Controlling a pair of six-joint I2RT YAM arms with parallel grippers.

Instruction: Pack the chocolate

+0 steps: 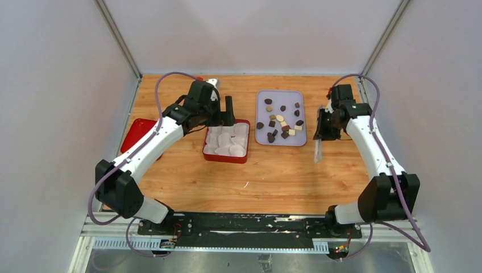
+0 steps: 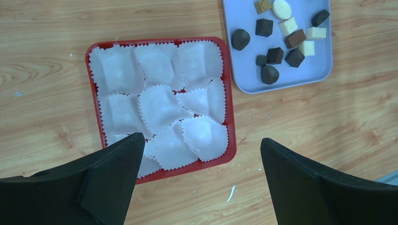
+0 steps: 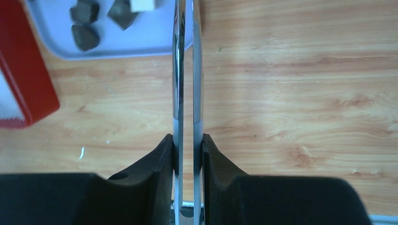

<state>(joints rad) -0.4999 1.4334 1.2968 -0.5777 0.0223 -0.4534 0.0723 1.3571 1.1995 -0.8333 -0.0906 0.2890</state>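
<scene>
Pale walls close in a wooden tabletop (image 1: 273,176), and on it the job looks barely begun. The red box (image 1: 226,158) sits toward the middle of the tabletop, lined with white paper cups (image 2: 159,105), and every cup I can see is bare. All the chocolate (image 1: 267,101) lies loose on the lavender tray (image 1: 281,95) just right of the box, toward the far edge: dark, brown and cream pieces scattered over it, none lifted. A flat red piece, which I take for the lid (image 1: 139,131), lies by the left edge, partly under my left arm. As I judge it, nothing is packed yet. Every piece has to cross from tray to cup, and the lid must go on last.

My right hand (image 3: 187,139) is clenched on a pair of metal tongs (image 3: 187,70), both fingers pressing the two blades nearly together. The tongs lie over bare wood just off the tray's right near corner. I see nothing between the blades, and I cannot tell whether their tips touch the wood.

My left hand (image 2: 201,142) hangs over the far edge of the box, spread wide, holding and touching nothing.
</scene>
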